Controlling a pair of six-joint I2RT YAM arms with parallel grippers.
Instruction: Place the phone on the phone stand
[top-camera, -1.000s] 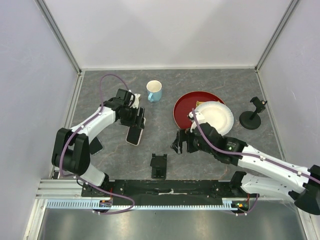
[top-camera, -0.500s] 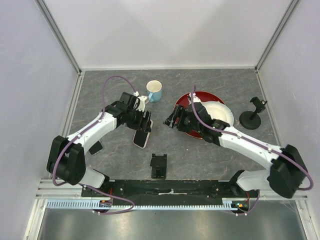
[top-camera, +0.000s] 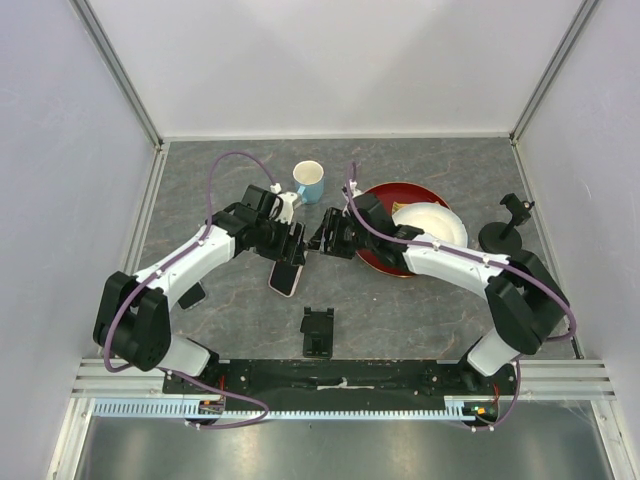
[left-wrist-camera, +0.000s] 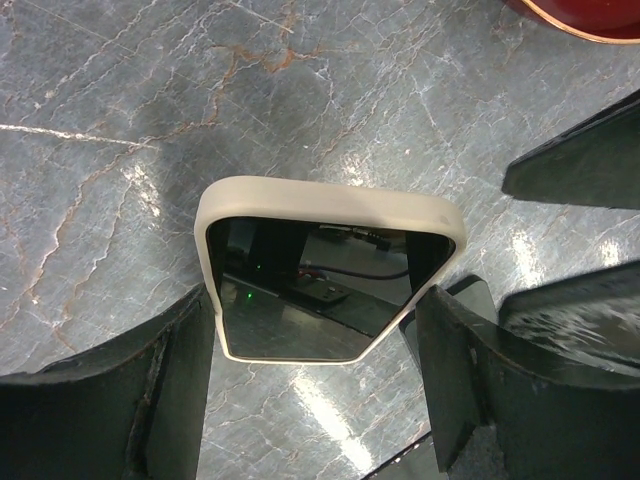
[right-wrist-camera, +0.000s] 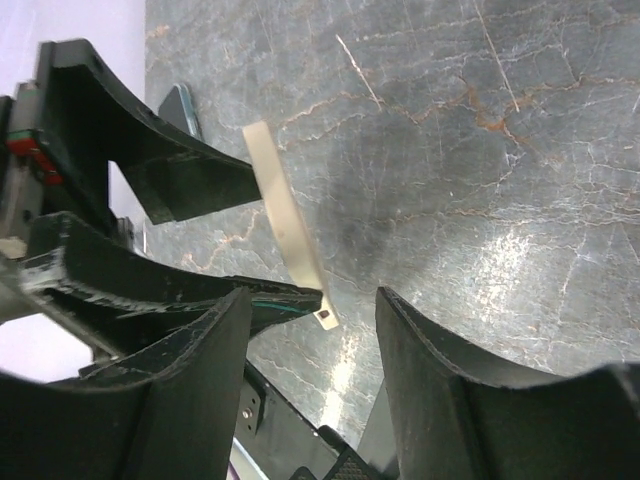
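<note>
Pinkish-cream-cased phone (left-wrist-camera: 320, 290): held clear of the bench (top-camera: 420, 170), left of centre. It is clamped across its long edges by the left end effector (left-wrist-camera: 312, 350) and tilted, apparently so that a free end is offered.
Right end effector (right-wrist-camera: 310, 300): jaws parted just short of that end, not yet closed on it. A handover is judged to be in preparation.
Phone stand (top-camera: 318, 332): unoccupied, near the front edge, at centre.

Shows glossy dark glass on the phone (left-wrist-camera: 320, 300), matt cream case (left-wrist-camera: 330, 200); polished, marbled grey table (left-wrist-camera: 120, 100); shiny red plate (top-camera: 372, 215).
</note>
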